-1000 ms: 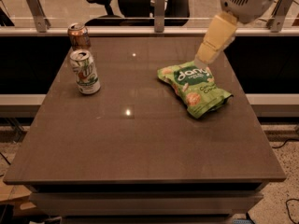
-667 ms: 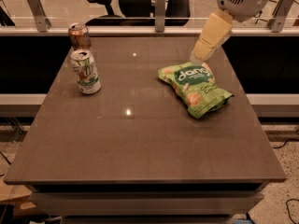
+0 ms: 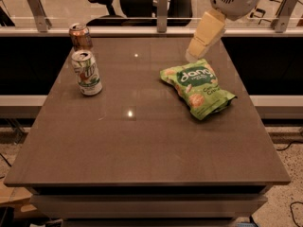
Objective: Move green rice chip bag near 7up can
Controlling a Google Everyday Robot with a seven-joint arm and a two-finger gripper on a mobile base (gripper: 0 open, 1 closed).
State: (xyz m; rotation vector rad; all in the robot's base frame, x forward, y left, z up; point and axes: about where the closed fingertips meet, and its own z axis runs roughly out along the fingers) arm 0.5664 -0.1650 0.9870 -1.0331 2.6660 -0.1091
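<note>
The green rice chip bag (image 3: pixel 198 87) lies flat on the right half of the brown table (image 3: pixel 142 141), its dark green logo facing up. The 7up can (image 3: pixel 87 73) stands upright at the left side of the table, well apart from the bag. My gripper (image 3: pixel 193 55) hangs from the white arm at the upper right. It is tilted down to the left, with its tip just above the bag's far edge. It holds nothing.
A copper-brown can (image 3: pixel 80 36) stands just behind the 7up can near the far left edge. A metal rail with posts (image 3: pixel 161 13) runs behind the table, with office chairs beyond it. The table's right edge is close to the bag.
My gripper has moved to the left, from beyond the bag's right part to above its far left edge. The bag and both cans have not moved.
</note>
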